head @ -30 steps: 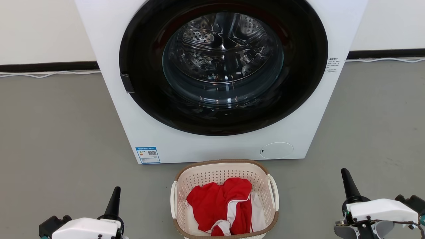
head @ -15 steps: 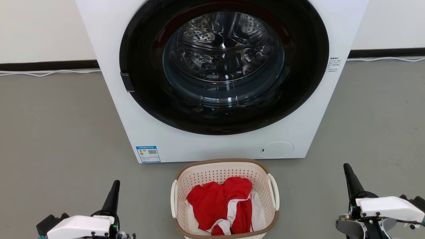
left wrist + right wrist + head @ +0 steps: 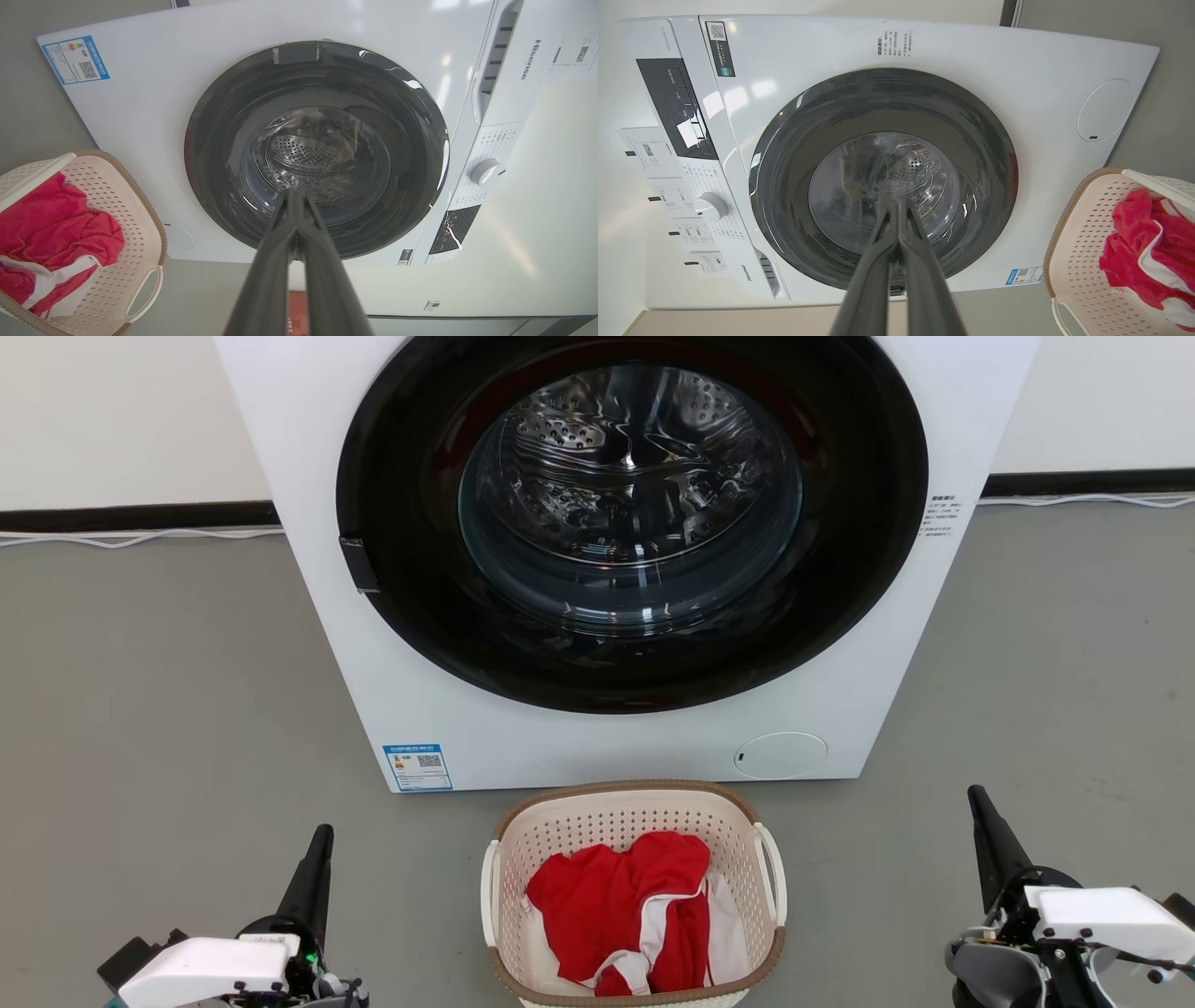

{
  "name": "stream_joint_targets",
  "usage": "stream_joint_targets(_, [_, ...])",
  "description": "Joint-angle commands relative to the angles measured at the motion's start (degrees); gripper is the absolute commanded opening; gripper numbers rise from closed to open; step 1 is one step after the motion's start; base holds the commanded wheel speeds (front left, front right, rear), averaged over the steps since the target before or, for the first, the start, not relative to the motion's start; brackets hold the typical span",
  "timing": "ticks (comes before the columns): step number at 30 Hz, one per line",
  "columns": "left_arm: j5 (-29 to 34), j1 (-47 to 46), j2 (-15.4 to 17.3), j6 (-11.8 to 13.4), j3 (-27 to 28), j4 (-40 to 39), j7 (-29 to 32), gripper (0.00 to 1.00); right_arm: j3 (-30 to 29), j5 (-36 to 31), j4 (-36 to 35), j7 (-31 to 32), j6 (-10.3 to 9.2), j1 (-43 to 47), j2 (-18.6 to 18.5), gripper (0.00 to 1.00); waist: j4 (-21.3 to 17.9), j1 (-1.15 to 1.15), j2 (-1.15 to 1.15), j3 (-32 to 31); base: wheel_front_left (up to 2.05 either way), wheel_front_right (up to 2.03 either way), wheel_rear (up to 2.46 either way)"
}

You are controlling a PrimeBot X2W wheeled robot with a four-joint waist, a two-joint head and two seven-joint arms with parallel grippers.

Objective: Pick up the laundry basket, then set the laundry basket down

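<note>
The laundry basket [image 3: 597, 831] stands on the floor just in front of the washing machine, cream and perforated with a brown rim and white side handles. Red and white clothes [image 3: 616, 905] lie inside it. My left gripper [image 3: 322, 835] is to the basket's left, apart from it, with its fingers together and nothing between them. My right gripper [image 3: 978, 798] is further off to the basket's right, also shut and empty. The left wrist view has the basket [image 3: 131, 224] at its lower left and the shut left gripper [image 3: 295, 193]. The right wrist view has the basket [image 3: 1083, 242] at its lower right and the shut right gripper [image 3: 896, 205].
A big white washing machine [image 3: 373, 644] with a closed dark round door [image 3: 630, 513] stands right behind the basket. Grey floor [image 3: 168, 709] spreads to both sides. A white cable [image 3: 140, 538] runs along the wall's black skirting.
Both grippers' fingertips have crept forward, higher in the head view, while the white wrist housings stayed at about the same height. The basket has not moved.
</note>
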Motion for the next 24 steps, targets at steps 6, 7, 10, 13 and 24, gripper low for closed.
stream_joint_targets(6, [-4.69, -3.23, 0.6, -0.91, 2.11, -2.81, 1.4, 0.0, 0.78, 5.73, -3.1, 1.64, 0.42, -0.5, -0.14, 0.0, 0.05, 0.0, 0.0, 0.1, 0.0, 0.0, 0.0])
stream_joint_targets(7, [-4.69, -3.23, 0.6, -0.91, 2.11, -2.81, 1.4, 0.0, 0.79, 5.73, -3.1, 1.64, 0.42, -0.5, -0.14, 0.0, 0.05, 0.0, 0.0, 0.1, 0.0, 0.0, 0.0])
stream_joint_targets(10, [-4.69, -3.23, 0.6, -0.91, 2.11, -2.81, 1.4, 0.0, 0.79, 5.73, -3.1, 1.64, 0.42, -0.5, -0.14, 0.0, 0.05, 0.0, 0.0, 0.1, 0.0, 0.0, 0.0])
stream_joint_targets(13, [-4.69, -3.23, 0.6, -0.91, 2.1, -2.82, 1.4, 0.0, 0.79, 5.73, -3.1, 1.64, 0.42, -0.5, -0.14, 0.0, 0.05, 0.0, 0.0, 0.1, 0.0, 0.0, 0.0])
stream_joint_targets(24, [-4.7, -3.23, 0.6, -0.91, 2.1, -2.82, 1.4, 0.0, 0.79, 5.73, -3.1, 1.63, 0.42, -0.5, -0.14, 0.0, 0.05, 0.0, 0.0, 0.1, 0.0, 0.0, 0.0])
